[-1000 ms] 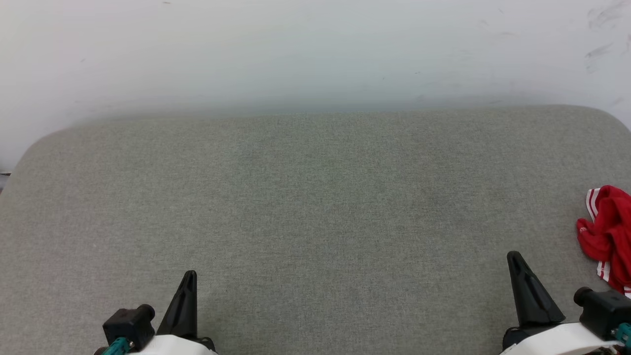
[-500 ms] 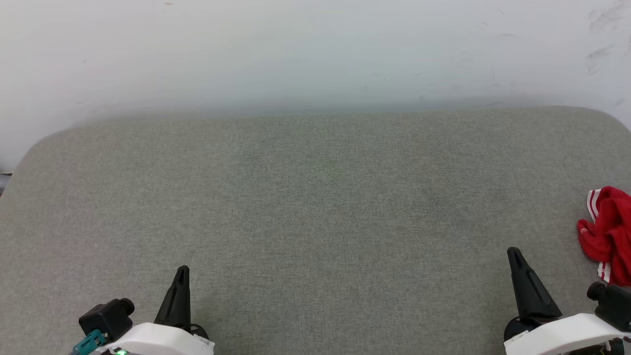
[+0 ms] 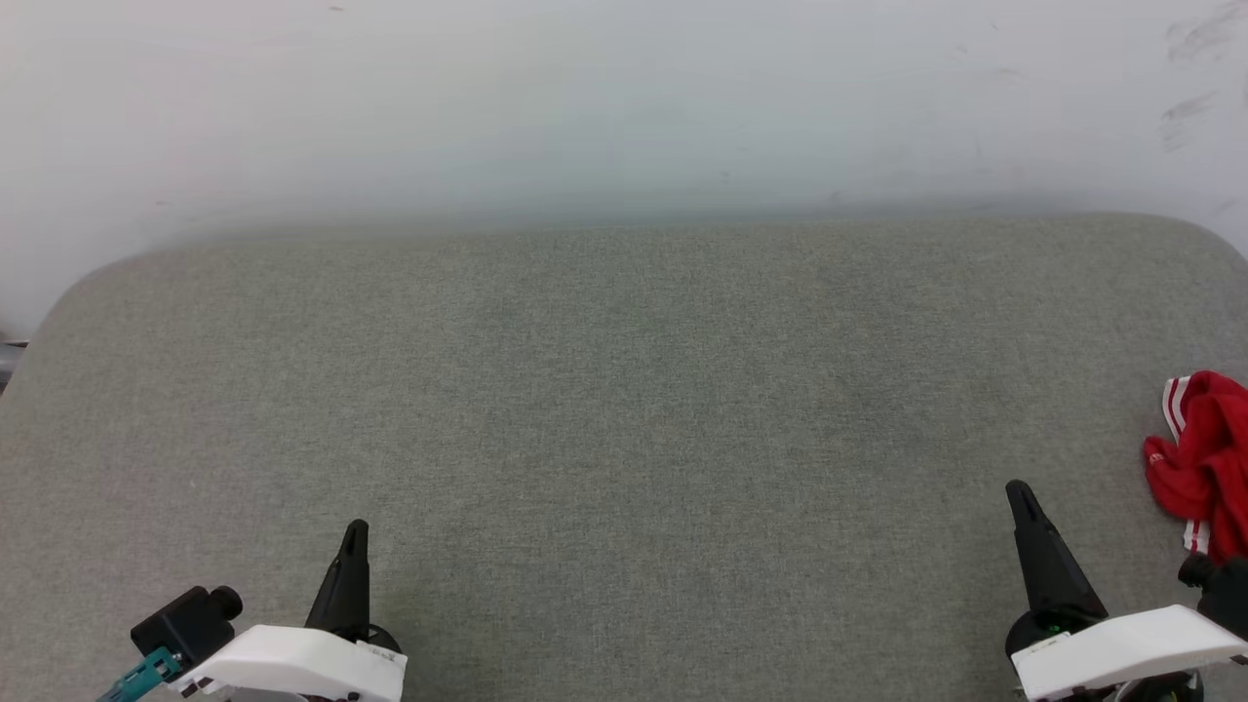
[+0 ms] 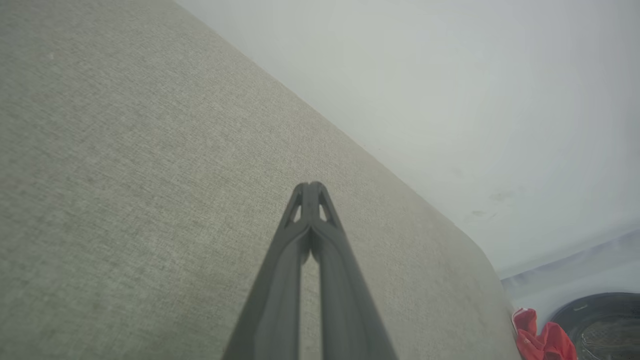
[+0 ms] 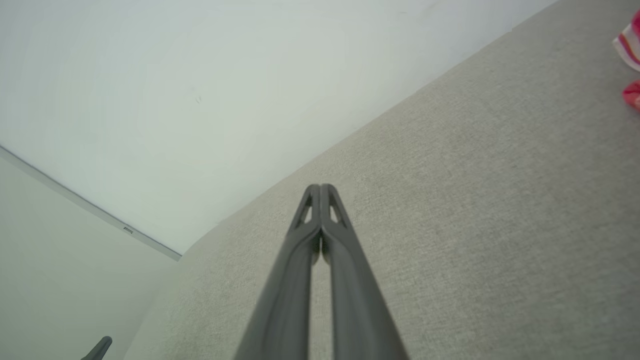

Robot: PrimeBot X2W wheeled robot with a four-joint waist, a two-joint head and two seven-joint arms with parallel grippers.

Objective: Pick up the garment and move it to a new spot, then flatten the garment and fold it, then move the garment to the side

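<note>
One grey bench (image 3: 624,409), same as a second ago. Red garment (image 3: 1204,458) still crumpled at its right edge, clear of right gripper (image 3: 1017,490). That tip crept forward; left gripper (image 3: 355,531) crept forward and leftward. Both sets of jaws fully closed, gripping nothing.

The left gripper (image 3: 357,528) and the right gripper (image 3: 1020,489) look alike. Each has two long, slim fingers (image 4: 277,295) of matte dark grey plastic, broad at the root and tapering to a blunt tip, with a small triangular cut-out just below each tip. Behind each gripper sits a smooth, glossy white wrist casing (image 3: 292,665). A boxy black module (image 3: 185,624) with a round knob juts from the side of the left one, and a teal connector (image 3: 146,673) sticks out beneath it.
</note>
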